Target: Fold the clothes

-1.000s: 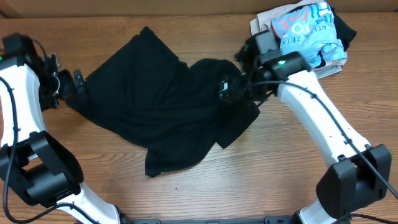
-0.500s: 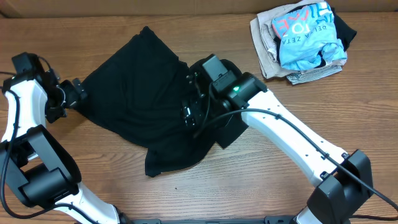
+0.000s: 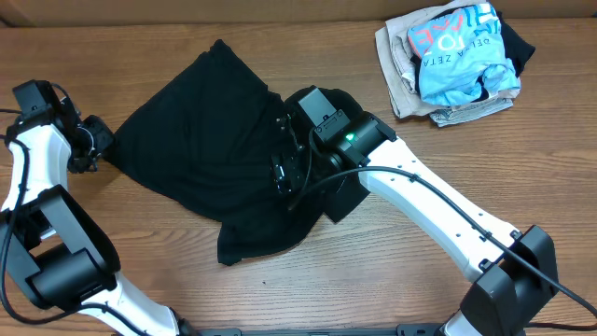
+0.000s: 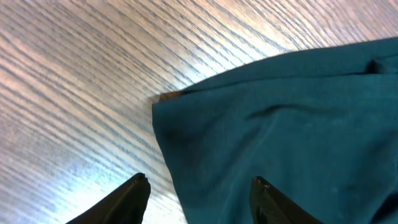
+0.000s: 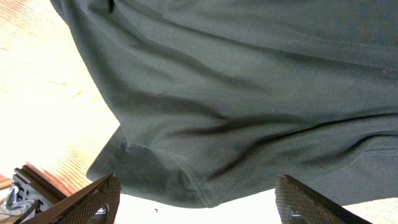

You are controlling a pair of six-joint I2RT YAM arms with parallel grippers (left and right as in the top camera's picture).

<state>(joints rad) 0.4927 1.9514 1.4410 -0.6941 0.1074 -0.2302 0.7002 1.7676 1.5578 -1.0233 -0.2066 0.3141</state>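
left jaws: the left gripper (image 4: 199, 179) is at the left edge of the shirt. its two fingers stand apart, and a corner of the cloth lies between them without being pinched.
right jaws: the right gripper (image 5: 198, 178) is over the middle of the shirt, fingers wide apart, holding nothing.
shirt: the black shirt (image 3: 201, 154) lies crumpled on the left half of the table (image 3: 373, 271). it is soft and matte, with many folds.
table: light brown wood grain.
pile: folded clothes (image 3: 452, 61) at the far right, the top piece light blue.
writing: "delta zeta" on the blue piece.
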